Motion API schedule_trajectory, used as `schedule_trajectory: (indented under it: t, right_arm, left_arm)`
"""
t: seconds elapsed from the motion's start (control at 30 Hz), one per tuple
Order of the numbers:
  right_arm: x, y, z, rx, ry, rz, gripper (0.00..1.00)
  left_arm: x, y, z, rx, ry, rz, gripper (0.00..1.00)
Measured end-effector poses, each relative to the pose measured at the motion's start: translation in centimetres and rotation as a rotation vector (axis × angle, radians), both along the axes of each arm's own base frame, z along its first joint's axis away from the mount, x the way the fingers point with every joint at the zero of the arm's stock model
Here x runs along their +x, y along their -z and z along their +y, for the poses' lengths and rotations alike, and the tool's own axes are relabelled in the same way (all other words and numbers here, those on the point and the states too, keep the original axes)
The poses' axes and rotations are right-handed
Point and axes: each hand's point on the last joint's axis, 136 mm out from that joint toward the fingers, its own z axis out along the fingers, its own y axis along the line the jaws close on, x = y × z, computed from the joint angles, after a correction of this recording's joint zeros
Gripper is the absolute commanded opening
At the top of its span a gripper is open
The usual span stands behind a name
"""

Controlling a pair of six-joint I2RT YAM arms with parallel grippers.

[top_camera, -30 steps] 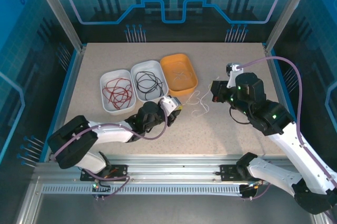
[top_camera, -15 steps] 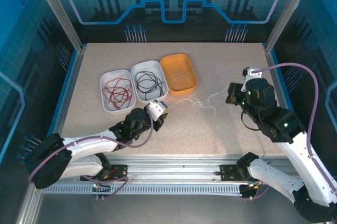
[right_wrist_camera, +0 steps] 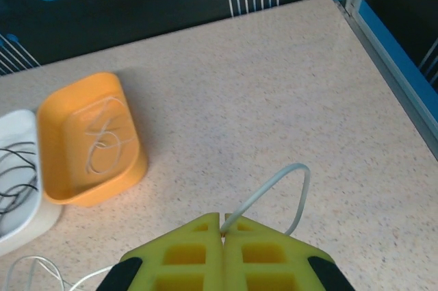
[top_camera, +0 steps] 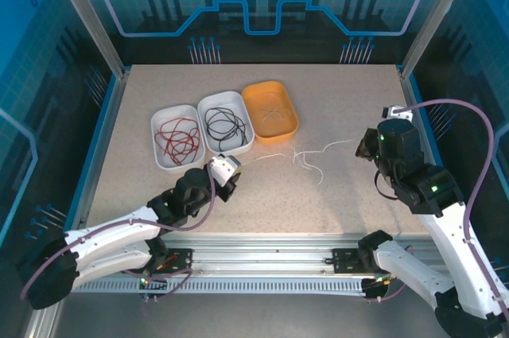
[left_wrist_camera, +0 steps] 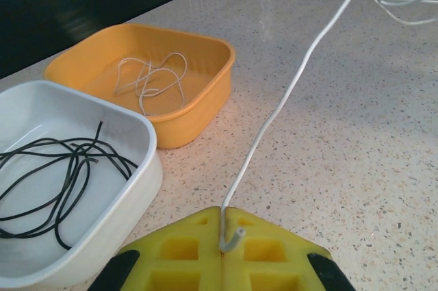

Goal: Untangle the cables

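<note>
Here the white cable [top_camera: 306, 158] runs taut just below the orange tray [top_camera: 269, 83], with a tangle near the tray's right corner. The left gripper [left_wrist_camera: 222, 233] pinches one end at the tray's lower left, and the right gripper [right_wrist_camera: 222, 233] pinches the other end well to its right.

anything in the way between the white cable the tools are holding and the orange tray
Nothing visible. The white cable stretches from the left tool to the right tool, tangled midway. Bare table lies between it and the orange tray, which is open-topped with whitish cables inside.
</note>
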Motion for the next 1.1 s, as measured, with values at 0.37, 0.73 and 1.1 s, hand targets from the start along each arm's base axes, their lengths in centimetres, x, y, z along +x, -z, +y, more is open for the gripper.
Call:
schedule_trajectory:
  t: [0.37, 0.73, 1.1]
  right_arm:
    - [0.8, 5.4, -3.4, -0.018, 0.140, 0.196, 0.00]
    - [1.1, 11.2, -2.7, 0.143, 0.097, 0.312, 0.00]
    - [1.3, 17.8, 4.2, 0.285, -0.137, 0.422, 0.26]
  left_arm:
    - [-0.2, -1.3, 1.9, -0.039, -0.075, -0.001, 0.00]
    - [-1.2, -4.2, 3.0, -0.122, -0.083, -0.034, 0.00]
    - [-1.6, -3.1, -1.1, -0.076, 0.084, 0.105, 0.00]
